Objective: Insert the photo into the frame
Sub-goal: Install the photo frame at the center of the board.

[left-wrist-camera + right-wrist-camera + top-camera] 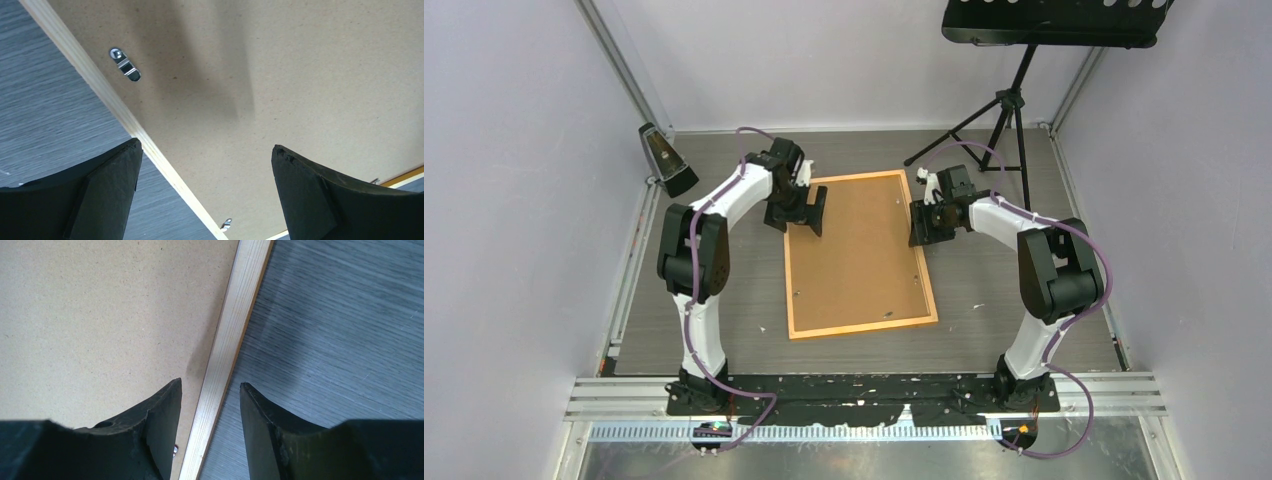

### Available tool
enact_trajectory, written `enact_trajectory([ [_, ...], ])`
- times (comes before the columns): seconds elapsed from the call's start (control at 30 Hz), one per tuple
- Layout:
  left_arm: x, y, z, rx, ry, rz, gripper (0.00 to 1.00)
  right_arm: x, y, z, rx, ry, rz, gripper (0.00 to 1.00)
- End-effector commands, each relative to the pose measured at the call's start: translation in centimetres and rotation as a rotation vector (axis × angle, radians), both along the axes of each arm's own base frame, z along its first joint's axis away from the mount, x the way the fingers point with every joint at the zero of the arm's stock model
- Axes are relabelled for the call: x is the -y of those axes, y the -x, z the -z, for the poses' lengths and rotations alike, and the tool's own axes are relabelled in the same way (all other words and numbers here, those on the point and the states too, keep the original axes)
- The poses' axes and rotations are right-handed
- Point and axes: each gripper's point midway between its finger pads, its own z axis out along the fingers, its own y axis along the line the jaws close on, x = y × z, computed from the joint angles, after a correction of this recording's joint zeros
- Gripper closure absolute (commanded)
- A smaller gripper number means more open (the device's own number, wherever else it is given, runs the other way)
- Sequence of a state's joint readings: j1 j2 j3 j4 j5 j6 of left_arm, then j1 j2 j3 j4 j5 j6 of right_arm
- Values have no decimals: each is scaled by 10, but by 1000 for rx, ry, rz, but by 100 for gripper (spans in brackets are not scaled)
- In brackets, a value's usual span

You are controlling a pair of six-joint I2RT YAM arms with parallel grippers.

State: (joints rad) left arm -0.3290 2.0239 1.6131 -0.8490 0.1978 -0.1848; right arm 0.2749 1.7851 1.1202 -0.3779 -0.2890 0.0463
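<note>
The frame [864,326] lies face down, brown board [854,250] inside; no photo is visible. The left gripper [206,150] is spread wide over the left rail, the right gripper [210,385] half-spread astride the right one. I think the clips [125,64] should be turned aside gently.

brown backing board [857,250]: flat, centre | black music stand [1056,22]: far right | dark wedge-shaped object [664,158]: far left

Free room: bare bench [994,290] left, right and near side of the frame [864,327]. Obstacles: left hand [809,215], spread wide over the left rail; right hand [919,225], astride the right rail; tripod [1004,110] far right; black object [667,160] far left.
</note>
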Motion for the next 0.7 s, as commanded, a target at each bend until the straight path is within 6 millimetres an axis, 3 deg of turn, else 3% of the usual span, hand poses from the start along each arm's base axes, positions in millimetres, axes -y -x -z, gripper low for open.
enact_trajectory([
  [0.0,18,-5,-12,30,69,7,1,0,-12,-8,38,3,-3,47],
  [0.67,10,-2,6,12,25,-22,1,0,-8,-3,19,-6,-2,47],
])
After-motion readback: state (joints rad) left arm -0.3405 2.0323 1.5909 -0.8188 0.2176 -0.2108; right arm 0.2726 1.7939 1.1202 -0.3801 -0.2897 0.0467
